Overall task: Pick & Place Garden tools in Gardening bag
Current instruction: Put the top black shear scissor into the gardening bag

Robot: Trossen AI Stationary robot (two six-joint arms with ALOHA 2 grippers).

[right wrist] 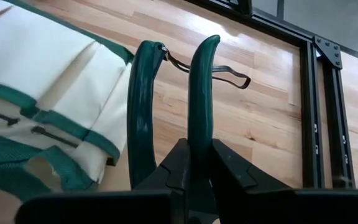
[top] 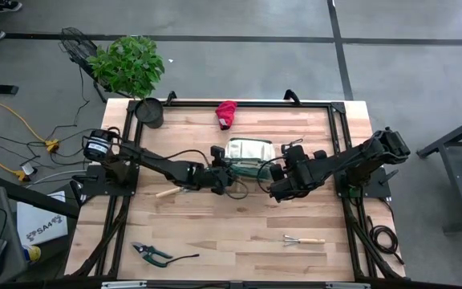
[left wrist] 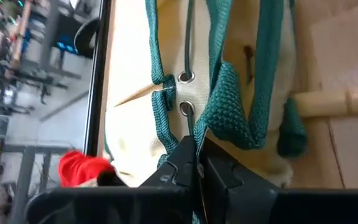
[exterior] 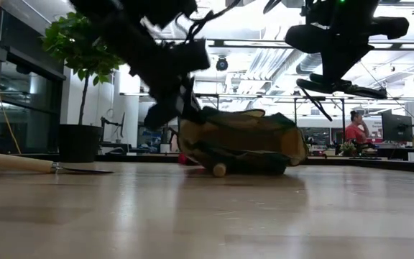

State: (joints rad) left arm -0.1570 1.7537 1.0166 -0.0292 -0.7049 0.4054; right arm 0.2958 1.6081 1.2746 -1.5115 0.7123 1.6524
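Beside tipped gardening bag, pruners clamped in right end effector

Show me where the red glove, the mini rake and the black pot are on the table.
red glove (top: 226,114), high view, middle of the crumpled fabric.
mini rake (top: 304,239), high view, where the metal shank meets the wooden handle.
black pot (top: 149,111), high view, on its round rim.

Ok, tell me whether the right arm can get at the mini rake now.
Probably not yet: the right gripper is shut on a green-handled tool. The mini rake lies alone on the open table, with nothing over it.
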